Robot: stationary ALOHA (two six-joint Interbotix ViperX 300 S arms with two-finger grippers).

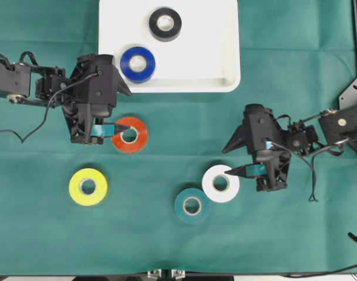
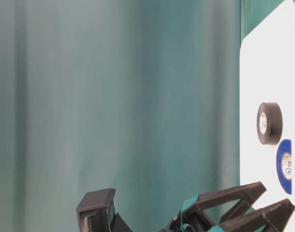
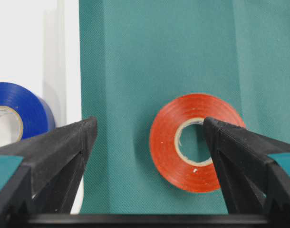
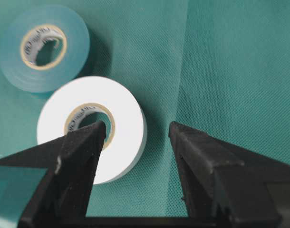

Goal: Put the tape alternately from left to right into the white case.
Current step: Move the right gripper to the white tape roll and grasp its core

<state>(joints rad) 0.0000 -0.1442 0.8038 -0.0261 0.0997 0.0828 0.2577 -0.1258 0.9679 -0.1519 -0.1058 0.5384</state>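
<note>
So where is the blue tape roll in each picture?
Overhead: blue tape roll at the near left of the white case.
Table-level: at the right edge, below the black roll.
Left wrist: far left, behind the left gripper, open.
Right wrist: not in it.
Shared landmark: the white case.

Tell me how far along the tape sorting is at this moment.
Done: the black roll and blue roll lie in the white case. In hand: nothing is held; the open left gripper is at the red-orange roll, and the open right gripper is at the white roll. Left: those two, plus the yellow roll and teal roll, all on the green cloth.
</note>
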